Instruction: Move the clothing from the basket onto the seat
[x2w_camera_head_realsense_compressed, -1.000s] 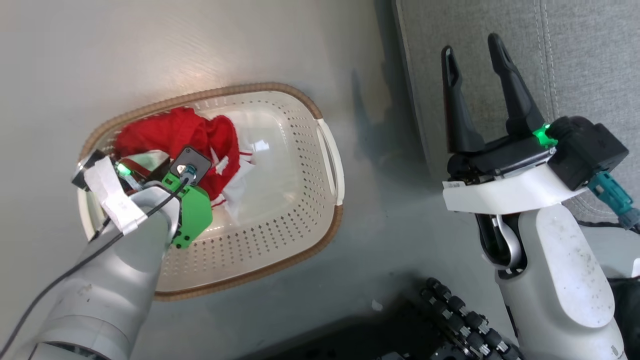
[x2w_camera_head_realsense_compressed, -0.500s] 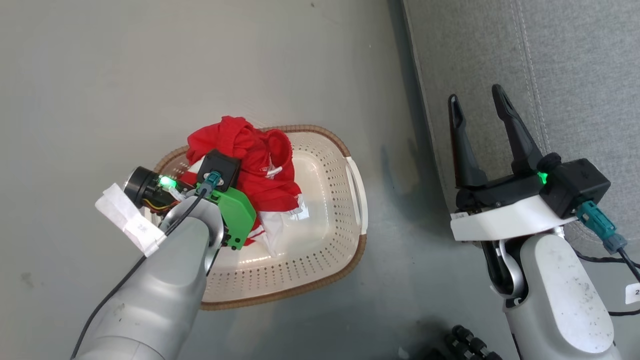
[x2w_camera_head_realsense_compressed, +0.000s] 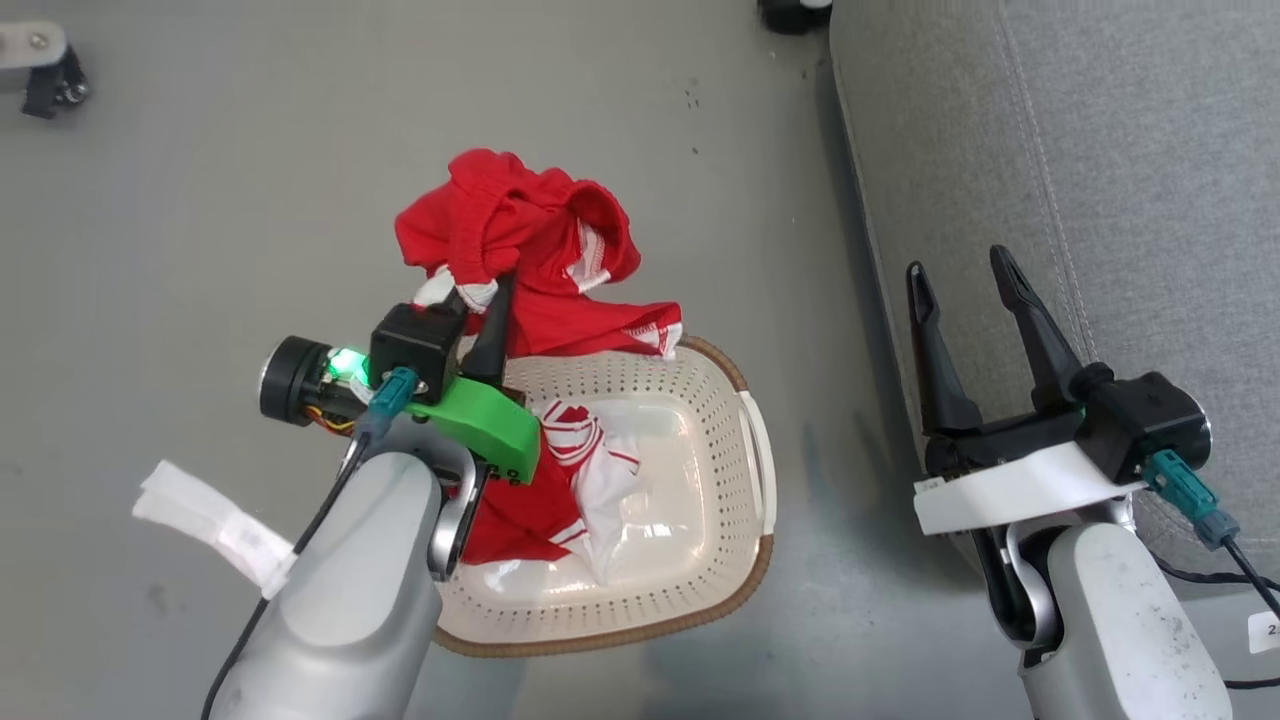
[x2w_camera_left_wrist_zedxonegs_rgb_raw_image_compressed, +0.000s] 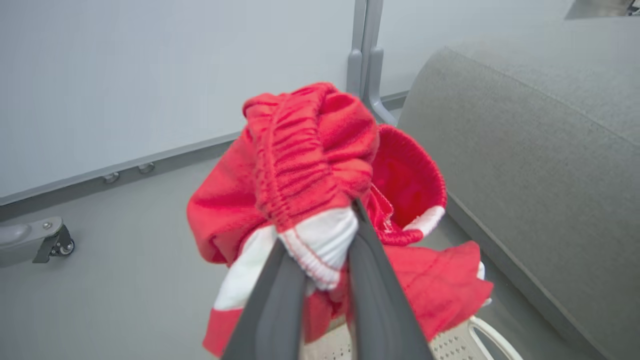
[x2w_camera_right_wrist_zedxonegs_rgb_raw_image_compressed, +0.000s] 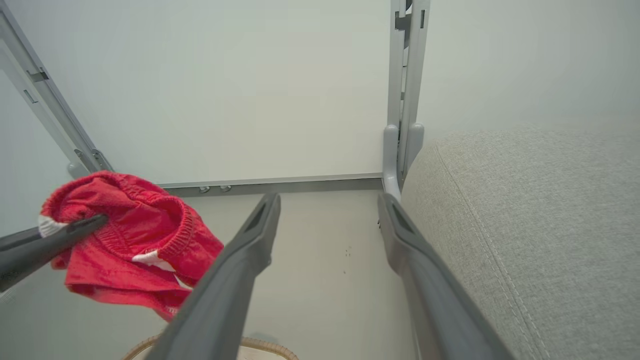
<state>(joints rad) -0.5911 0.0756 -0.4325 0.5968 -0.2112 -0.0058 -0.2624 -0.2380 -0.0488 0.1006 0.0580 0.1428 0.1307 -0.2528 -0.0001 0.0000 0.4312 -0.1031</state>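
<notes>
Smooth grey floor (x2w_camera_head_realsense_compressed: 200, 200) holds an oval white plastic basket (x2w_camera_head_realsense_compressed: 700, 570) with perforated walls and a brown woven-look rim, beside a grey stitched fabric seat (x2w_camera_head_realsense_compressed: 1100, 150). The left gripper (x2w_camera_head_realsense_compressed: 480, 292) pinches the white-trimmed hem of a red garment (x2w_camera_head_realsense_compressed: 520, 230) with a gathered waistband, bunched above the basket, where a second red-and-white garment (x2w_camera_head_realsense_compressed: 600, 470) lies crumpled. The right gripper (x2w_camera_head_realsense_compressed: 957, 262) shows long dark fingers spread, empty.

left gripper (x2w_camera_head_realsense_compressed: 478, 295): arm reaching forward, fingers pinching clothing (x2w_camera_head_realsense_compressed: 530, 225) | right gripper (x2w_camera_head_realsense_compressed: 958, 265): fingers pointing up, spread wide, empty
</notes>
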